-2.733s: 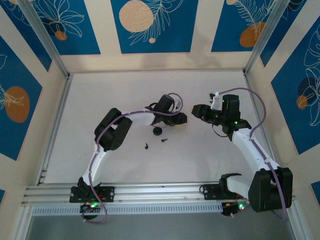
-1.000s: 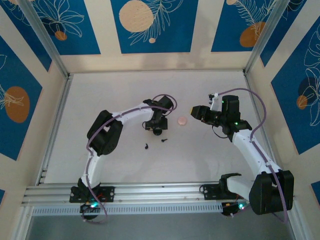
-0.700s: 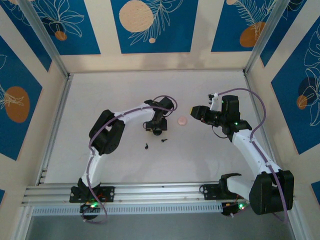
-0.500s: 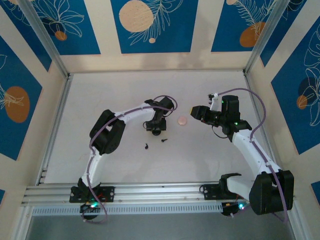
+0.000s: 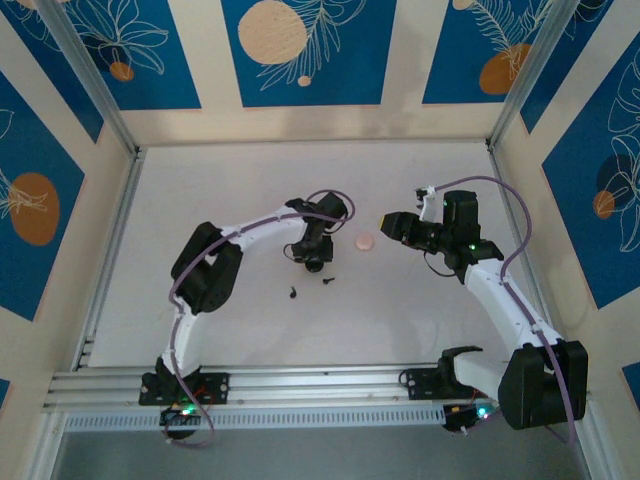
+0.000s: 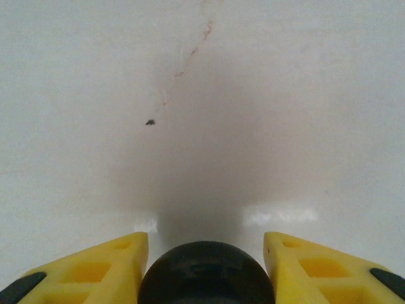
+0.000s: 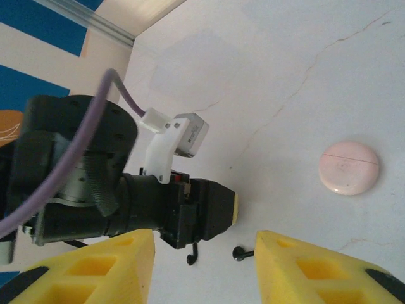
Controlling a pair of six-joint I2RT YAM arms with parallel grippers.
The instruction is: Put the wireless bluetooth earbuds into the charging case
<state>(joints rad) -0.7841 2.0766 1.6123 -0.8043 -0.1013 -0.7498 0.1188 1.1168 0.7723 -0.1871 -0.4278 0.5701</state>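
Note:
Two tiny black earbuds [image 5: 293, 293] [image 5: 327, 281] lie loose on the white table; the right wrist view shows them as well [image 7: 193, 256] [image 7: 240, 254]. A black round disc [image 6: 206, 275] sits between the yellow fingers of my left gripper [image 5: 313, 257], which press in on both its sides low over the table. A pink round disc [image 5: 364, 241] with a seam lies to its right. Which disc is the charging case I cannot tell. My right gripper [image 5: 386, 221] hovers just right of the pink disc, open and holding nothing.
The white table [image 5: 240, 190] is ringed by an aluminium frame [image 5: 110, 250] and patterned walls. The left gripper's black body [image 7: 196, 206] lies straight ahead of my right fingers. Both earbuds lie nearer the front than the left gripper.
The left gripper's jaws have drawn in around the black disc, and the left arm's elbow shifted slightly. The right arm, pink disc and earbuds have stayed put.

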